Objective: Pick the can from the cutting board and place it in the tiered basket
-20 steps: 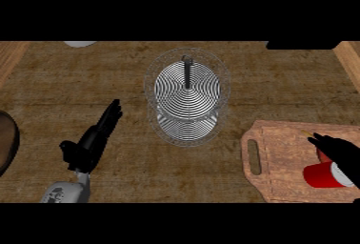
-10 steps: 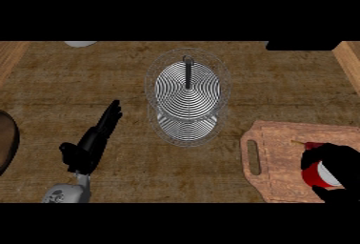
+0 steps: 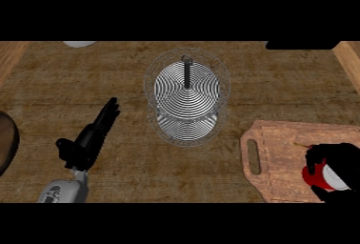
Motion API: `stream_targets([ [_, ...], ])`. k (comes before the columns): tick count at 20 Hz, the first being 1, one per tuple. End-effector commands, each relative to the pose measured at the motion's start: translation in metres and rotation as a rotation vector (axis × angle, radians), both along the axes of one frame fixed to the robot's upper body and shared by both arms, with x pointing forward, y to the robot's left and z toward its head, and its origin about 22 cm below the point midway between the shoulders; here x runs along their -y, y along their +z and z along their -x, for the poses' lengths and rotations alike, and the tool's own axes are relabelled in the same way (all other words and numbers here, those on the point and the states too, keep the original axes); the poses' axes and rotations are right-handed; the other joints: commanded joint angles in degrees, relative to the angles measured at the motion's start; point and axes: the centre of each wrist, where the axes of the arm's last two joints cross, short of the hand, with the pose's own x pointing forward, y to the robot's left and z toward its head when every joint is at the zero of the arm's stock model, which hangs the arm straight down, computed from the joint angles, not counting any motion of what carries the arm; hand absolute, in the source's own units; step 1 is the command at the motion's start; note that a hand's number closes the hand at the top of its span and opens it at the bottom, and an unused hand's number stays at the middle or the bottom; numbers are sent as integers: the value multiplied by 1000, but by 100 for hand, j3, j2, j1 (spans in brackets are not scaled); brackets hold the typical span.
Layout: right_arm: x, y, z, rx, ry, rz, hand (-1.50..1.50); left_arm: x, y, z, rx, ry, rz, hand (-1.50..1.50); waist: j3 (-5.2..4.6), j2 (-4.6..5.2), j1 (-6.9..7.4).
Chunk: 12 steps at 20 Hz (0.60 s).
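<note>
a steep downward view of a wooden bench (image 3: 84,81). near the middle stands the tiered basket (image 3: 187,97), made of wire, with 2 round tiers that show as rings of concentric wire, the upper tier higher in the view and the lower tier partly showing beneath it. a dark upright handle rises from the upper tier's centre.

at the lower right lies a wooden cutting board (image 3: 281,152) with a slot handle cut along its left edge. it sits to the right of the basket and apart from it. the red can (image 3: 318,175) with a pale end rests on the board's right part, close to the view's right edge. the right hand (image 3: 341,157) is black and wraps the can, its fingers curled round the can from above and from the side, so much of the can is hidden.

the left hand (image 3: 90,140) rests at the lower left on its grey forearm, fingers straight and released, pointing up the view, holding nothing, well apart from the basket.

a dark rounded object (image 3: 5,147) is cut off at the left edge. a pale object (image 3: 79,44) sits at the top edge.
</note>
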Motion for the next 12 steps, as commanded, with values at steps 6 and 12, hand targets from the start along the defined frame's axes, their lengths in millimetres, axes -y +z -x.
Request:
stream_targets([
  [6,6,-16,55,60,-688,96,150,-12,-6,8,-21,70,-2,0,-9,-68,-407],
  [12,-53,30,79,289,-777,-291,150,-7,-15,12,-14,26,0,0,-4,-34,-189],
])
